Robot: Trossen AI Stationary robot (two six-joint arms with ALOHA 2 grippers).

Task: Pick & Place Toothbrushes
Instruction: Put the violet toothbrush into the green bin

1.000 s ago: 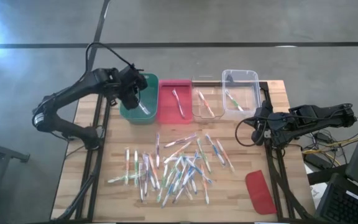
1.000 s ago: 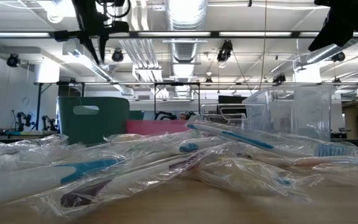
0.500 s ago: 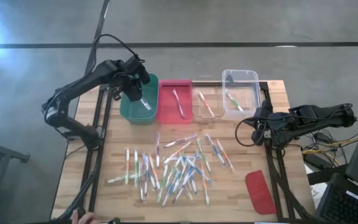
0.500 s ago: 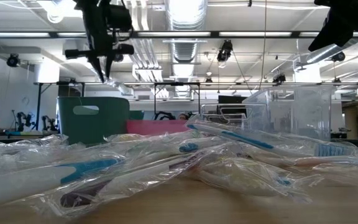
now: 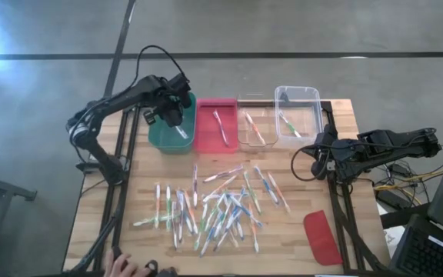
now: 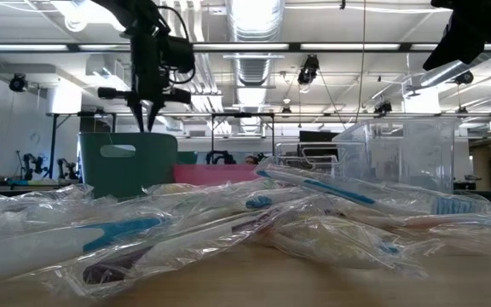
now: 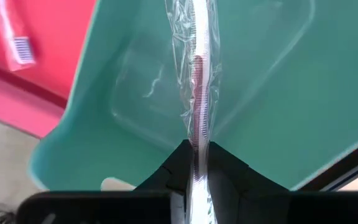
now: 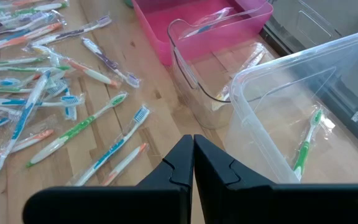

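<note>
High view: wooden worktop (image 5: 129,192) with four bins in a row along its far edge and a loose heap of toothbrushes in front of them.
Left gripper (image 5: 177,115): above the teal plastic bin (image 5: 160,138), fingers pinching a clear-wrapped toothbrush with a dark red handle (image 7: 196,93); the brush hangs down into the bin.
Right gripper (image 5: 319,156): beside the worktop's right edge, near the clear bins, fingers pressed together, holding nothing.
Bins, left to right: teal, red plastic bin (image 5: 215,127), small clear bin (image 5: 254,129), larger clear bin (image 5: 297,114); the last three each hold a toothbrush.
Heap of wrapped toothbrushes (image 5: 214,204): mid-worktop, overlapping, green, blue and orange accents.
Flat red oblong lid (image 5: 322,237): front right corner of the worktop.
</note>
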